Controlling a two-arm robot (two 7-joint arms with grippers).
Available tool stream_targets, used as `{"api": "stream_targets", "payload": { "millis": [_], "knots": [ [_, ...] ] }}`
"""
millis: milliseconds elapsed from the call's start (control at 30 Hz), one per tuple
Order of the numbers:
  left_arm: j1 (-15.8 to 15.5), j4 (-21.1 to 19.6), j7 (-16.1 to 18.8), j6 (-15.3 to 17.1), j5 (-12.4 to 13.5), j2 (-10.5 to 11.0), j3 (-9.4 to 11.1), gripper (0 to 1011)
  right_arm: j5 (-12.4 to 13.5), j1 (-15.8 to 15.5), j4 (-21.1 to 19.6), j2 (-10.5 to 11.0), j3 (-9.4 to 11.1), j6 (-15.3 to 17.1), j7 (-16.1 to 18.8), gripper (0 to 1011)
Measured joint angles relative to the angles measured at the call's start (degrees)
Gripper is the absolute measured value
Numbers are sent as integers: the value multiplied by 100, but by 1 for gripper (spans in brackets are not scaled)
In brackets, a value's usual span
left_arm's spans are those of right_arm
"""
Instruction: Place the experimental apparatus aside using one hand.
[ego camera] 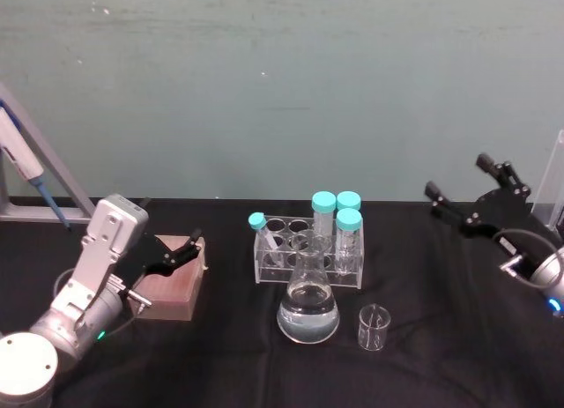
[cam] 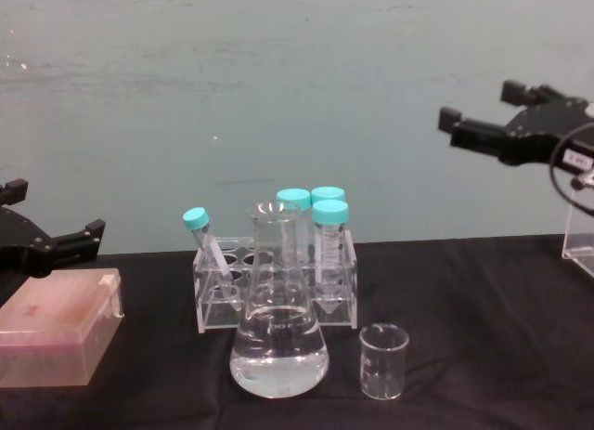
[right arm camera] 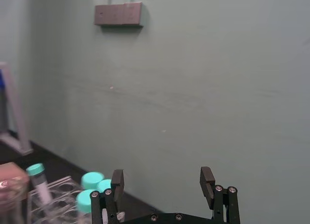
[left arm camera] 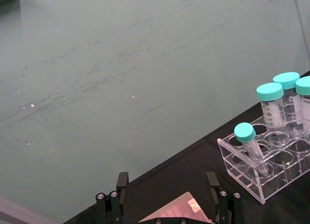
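A clear rack (ego camera: pixel 269 249) (cam: pixel 218 291) holding several teal-capped tubes stands mid-table. A conical flask (ego camera: pixel 308 315) (cam: pixel 278 346) of clear liquid sits just in front of it. A small empty glass beaker (ego camera: pixel 374 327) (cam: pixel 382 360) is to the flask's right. My right gripper (ego camera: pixel 458 175) (cam: pixel 478 105) (right arm camera: pixel 162 178) hangs open and empty, high above the table and to the right of the rack (right arm camera: pixel 53 195). My left gripper (ego camera: pixel 189 248) (left arm camera: pixel 167 185) (cam: pixel 51 212) is open over a pink box (ego camera: pixel 172 289) (cam: pixel 56 328), left of the rack (left arm camera: pixel 252 180).
A clear acrylic stand (ego camera: pixel 553 183) (cam: pixel 577 235) is at the right edge, behind the right arm. A blue and white pipette (ego camera: pixel 26 161) leans on a stand at the far left. Black cloth covers the table, with a green wall behind it.
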Motion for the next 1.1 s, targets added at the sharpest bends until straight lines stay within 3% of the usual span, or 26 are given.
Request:
{"api": "stream_targets", "payload": {
  "millis": [433, 767, 1100],
  "knots": [
    [0, 0, 1, 0, 0, 0, 0, 1000, 480, -90, -55, 186, -341, 370, 525, 1004],
    [0, 0, 1, 0, 0, 0, 0, 1000, 705, -195, -186, 394, -594, 498, 859, 1004],
    [0, 0, 1, 0, 0, 0, 0, 1000, 840, -108, -90, 602, -917, 546, 1271, 1004]
  ]
}}
